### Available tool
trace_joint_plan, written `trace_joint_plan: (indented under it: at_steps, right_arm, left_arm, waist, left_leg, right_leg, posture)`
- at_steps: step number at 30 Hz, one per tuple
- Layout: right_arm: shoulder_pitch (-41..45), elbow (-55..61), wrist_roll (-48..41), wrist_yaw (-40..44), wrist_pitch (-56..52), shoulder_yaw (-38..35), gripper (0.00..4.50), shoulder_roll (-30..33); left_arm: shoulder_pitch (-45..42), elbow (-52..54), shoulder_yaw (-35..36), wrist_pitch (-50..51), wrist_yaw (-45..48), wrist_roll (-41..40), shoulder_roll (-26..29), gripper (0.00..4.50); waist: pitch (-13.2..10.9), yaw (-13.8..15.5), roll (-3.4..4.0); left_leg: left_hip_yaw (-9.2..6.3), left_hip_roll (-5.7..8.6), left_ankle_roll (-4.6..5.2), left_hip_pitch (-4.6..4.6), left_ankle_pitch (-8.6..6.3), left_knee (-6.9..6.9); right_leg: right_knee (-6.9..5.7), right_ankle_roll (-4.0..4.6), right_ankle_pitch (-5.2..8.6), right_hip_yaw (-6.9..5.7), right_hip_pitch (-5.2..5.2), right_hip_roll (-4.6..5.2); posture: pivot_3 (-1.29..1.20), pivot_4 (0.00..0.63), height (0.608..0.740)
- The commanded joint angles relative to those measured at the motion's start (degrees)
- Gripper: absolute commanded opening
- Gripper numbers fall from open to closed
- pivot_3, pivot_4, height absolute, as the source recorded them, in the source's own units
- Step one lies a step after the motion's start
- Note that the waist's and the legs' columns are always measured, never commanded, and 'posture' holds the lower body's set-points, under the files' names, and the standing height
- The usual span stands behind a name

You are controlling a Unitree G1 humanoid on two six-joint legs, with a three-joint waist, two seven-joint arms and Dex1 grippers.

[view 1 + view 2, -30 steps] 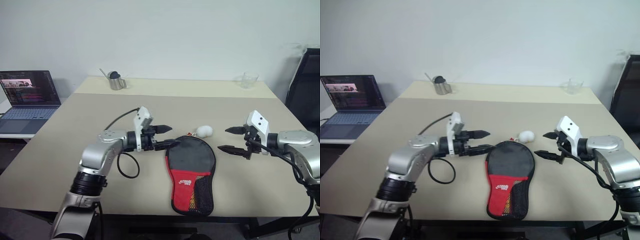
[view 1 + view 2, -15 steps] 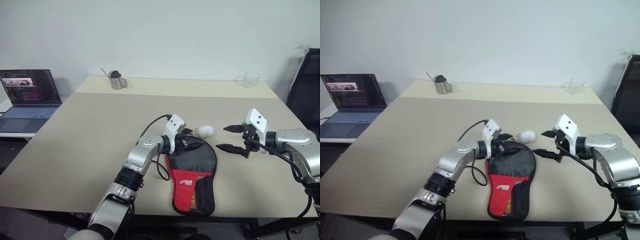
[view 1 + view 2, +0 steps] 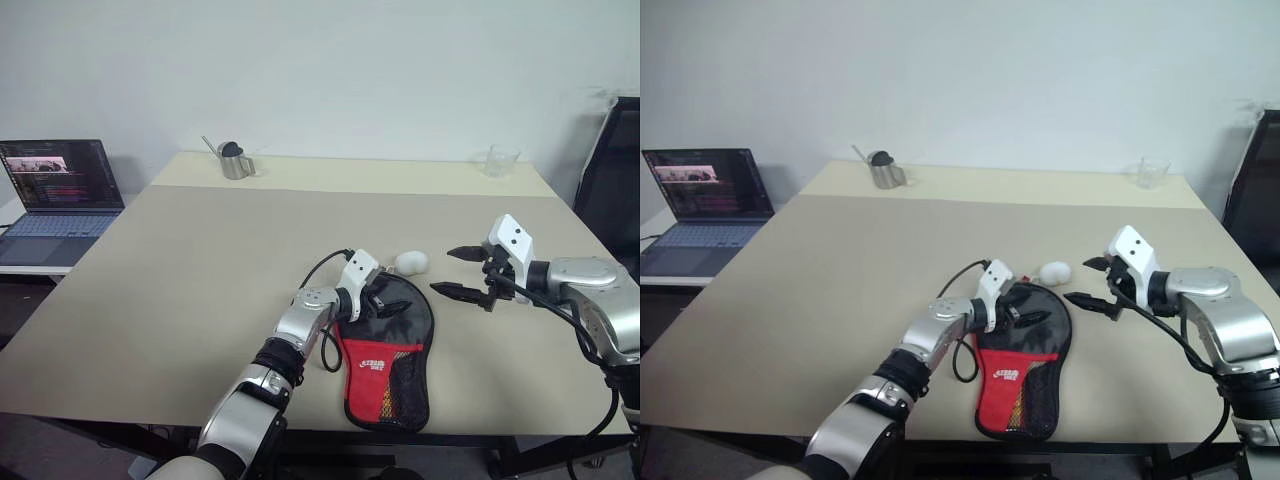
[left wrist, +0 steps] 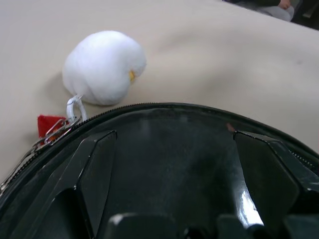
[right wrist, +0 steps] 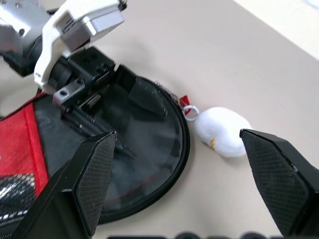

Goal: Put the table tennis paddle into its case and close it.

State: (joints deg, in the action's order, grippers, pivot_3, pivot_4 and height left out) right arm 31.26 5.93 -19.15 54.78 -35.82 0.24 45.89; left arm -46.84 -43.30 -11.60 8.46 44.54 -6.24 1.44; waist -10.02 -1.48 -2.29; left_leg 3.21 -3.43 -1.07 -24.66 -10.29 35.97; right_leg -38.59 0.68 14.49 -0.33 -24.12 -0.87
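We see the case [image 3: 385,345] lying flat on the beige bench [image 3: 180,280], near its front edge and about midway between our two arms, round end away from us and the red panel and mesh pocket toward us. The paddle is not something we can make out; the case looks full and rounded, but whether the paddle is inside we cannot tell.

Our left gripper [image 3: 392,302] sits low over the round black end of the case, its two fingers spread wide with nothing between them. From the left wrist view the fingers [image 4: 94,169] frame the shiny black top of the case, and we cannot tell whether they touch it.

A small white plush charm [image 4: 103,67] lies on the bench just beyond the round end, tied by a ring to a red tag [image 4: 50,123] at the zip.

Our right gripper [image 3: 452,272] hangs above the bench just to the right of the case, fingers wide apart and empty.

At the far side stand a metal cup [image 3: 233,160] and a clear glass [image 3: 499,160]; a laptop [image 3: 55,200] sits off to the left.
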Motion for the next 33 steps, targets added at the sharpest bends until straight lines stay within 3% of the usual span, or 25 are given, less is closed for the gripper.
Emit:
trace_joint_plan:
  at_steps: [1, 11, 19, 24, 29, 33]
  right_arm:
    - [2.7, -0.9, 0.4, -1.2, 0.8, -1.0, 4.36, -0.4]
    - [2.6, 0.1, 0.0, -1.8, 0.8, -0.4, 4.36, -1.9]
    - [4.6, -1.4, 0.4, -3.5, 0.3, -0.7, 4.36, -2.7]
    - [12.4, -12.2, 4.0, -15.2, -3.9, -2.0, 4.36, -7.4]
    - [21.3, -29.6, 7.0, -33.8, -7.1, -6.6, 4.36, -17.3]
    - [25.5, -42.3, 8.1, -38.8, -3.7, -6.8, 4.36, -25.1]
  left_arm:
    - [-0.5, -0.8, 0.2, -0.7, 0.9, 0.1, -1.4, 4.08]
    - [-5.3, -5.5, 1.9, -4.4, 1.1, 1.3, -2.8, 4.08]
    - [-2.5, -6.5, -2.5, -5.6, 1.4, 6.6, -2.0, 4.08]
    - [-1.8, -7.5, -1.4, -4.7, 0.9, 6.5, -1.3, 4.08]
    - [-1.1, -6.7, -0.5, -3.5, 0.5, 6.1, -1.1, 4.08]
    - [0.2, -4.9, -0.3, -2.7, 0.3, 6.4, -0.7, 4.08]
  waist:
    - [0.0, 0.0, 0.00]
    - [0.0, 0.0, 0.00]
    - [0.0, -0.1, 0.01]
    - [0.0, -0.3, 0.03]
    - [0.1, -0.4, 0.11]
    - [0.1, -0.4, 0.16]
  left_leg:
    - [0.00, 0.00, 0.00, 0.00, 0.00, 0.01]
    - [0.00, 0.00, 0.00, -0.03, 0.00, -0.01]
    - [0.01, 0.00, 0.00, -0.02, 0.00, -0.01]
    - [0.06, -0.02, 0.00, 0.16, 0.01, 0.01]
    - [0.10, -0.10, 0.00, 0.26, 0.01, -0.02]
    - [0.18, -0.11, 0.01, 0.30, 0.01, -0.08]
  right_leg:
    - [0.00, -0.01, -0.01, -0.01, 0.00, 0.00]
    - [0.02, -0.02, -0.01, -0.02, -0.02, -0.04]
    - [0.01, -0.02, -0.01, -0.06, -0.02, -0.04]
    - [-0.13, -0.02, -0.02, -0.04, 0.05, 0.00]
    - [-0.22, 0.01, -0.02, 0.07, 0.07, 0.05]
    - [-0.28, 0.02, -0.01, 0.29, 0.06, 0.01]
  posture:
    - [0.00, 0.150, 0.740]
    - [0.00, 0.150, 0.740]
    - [0.00, 0.150, 0.740]
    - [0.00, 0.150, 0.740]
    - [0.00, 0.150, 0.740]
    - [0.00, 0.150, 0.740]
